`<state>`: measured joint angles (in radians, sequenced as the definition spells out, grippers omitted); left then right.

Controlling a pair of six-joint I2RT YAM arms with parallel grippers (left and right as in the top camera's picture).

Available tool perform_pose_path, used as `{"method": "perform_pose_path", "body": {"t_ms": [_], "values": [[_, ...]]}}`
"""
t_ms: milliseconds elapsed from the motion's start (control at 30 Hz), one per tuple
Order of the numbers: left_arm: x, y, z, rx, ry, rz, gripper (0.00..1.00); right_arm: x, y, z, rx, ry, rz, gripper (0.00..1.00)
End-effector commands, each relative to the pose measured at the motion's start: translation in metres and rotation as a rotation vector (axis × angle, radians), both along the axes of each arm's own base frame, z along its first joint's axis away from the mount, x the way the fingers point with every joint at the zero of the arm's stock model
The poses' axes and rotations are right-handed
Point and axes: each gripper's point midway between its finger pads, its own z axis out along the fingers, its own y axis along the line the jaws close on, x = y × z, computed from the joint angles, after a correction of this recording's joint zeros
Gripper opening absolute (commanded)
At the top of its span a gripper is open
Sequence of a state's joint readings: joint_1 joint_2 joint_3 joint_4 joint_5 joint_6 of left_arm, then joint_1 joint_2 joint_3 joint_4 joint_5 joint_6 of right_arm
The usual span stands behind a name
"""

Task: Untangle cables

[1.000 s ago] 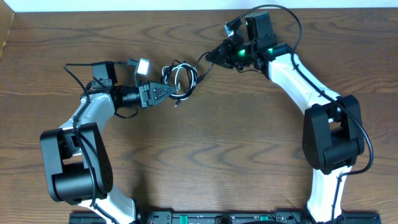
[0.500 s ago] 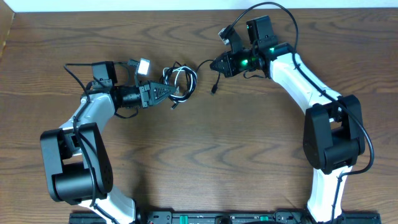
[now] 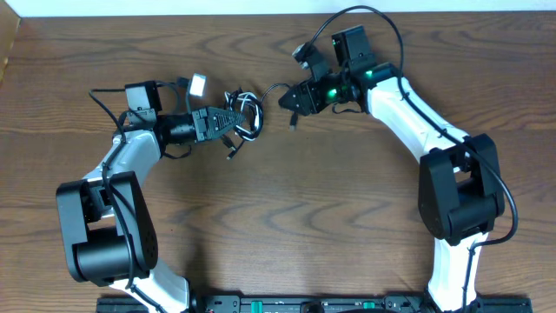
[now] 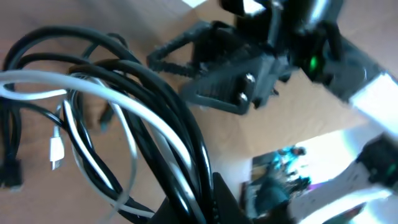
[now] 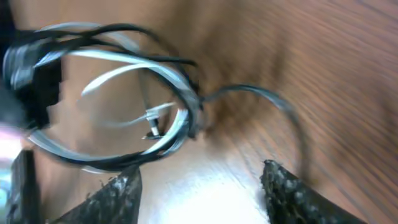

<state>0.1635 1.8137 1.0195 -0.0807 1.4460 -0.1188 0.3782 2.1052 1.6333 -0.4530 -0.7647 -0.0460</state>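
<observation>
The left gripper [image 3: 228,119] pinches the tangled cables [image 3: 248,115] to anchor them, while the right gripper [image 3: 290,102], spread and empty, faces the loops just ahead.

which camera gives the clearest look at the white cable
The left wrist view: the white cable crosses the left half of the frame, its loops and small plug sharp among the black cables. Overhead shows it only as a tiny pale loop; the right wrist view shows its loops, but blurred.
</observation>
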Motion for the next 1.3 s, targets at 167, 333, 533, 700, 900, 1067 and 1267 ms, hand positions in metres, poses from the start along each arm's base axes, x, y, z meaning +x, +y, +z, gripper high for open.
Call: {"method": "perform_pose_path", "body": {"t_ms": [167,333,533,700,900,1067,1267], "values": [[0.014,0.009,-0.006,-0.131,0.701,0.230,0.07,-0.052,0.026,0.053,0.326,-0.133,0.396,0.67],[0.014,0.008,-0.005,-0.224,0.965,0.275,0.07,-0.065,0.038,0.049,0.312,-0.183,0.459,0.66],[0.009,0.006,0.001,-0.274,1.066,0.248,0.07,-0.074,0.057,0.028,0.199,-0.223,0.478,0.58],[0.008,0.005,0.002,-0.279,1.067,0.237,0.08,-0.091,0.077,0.020,0.194,-0.234,0.537,0.58],[0.009,0.005,0.003,-0.285,1.082,0.239,0.07,-0.099,0.089,0.010,0.138,-0.238,0.542,0.54],[0.017,0.007,0.008,-0.285,1.022,0.249,0.08,-0.095,0.089,0.010,0.135,-0.219,0.514,0.01],[0.046,0.014,0.032,-0.235,0.642,0.264,0.50,-0.064,0.082,0.030,0.214,-0.089,0.343,0.01]]}}
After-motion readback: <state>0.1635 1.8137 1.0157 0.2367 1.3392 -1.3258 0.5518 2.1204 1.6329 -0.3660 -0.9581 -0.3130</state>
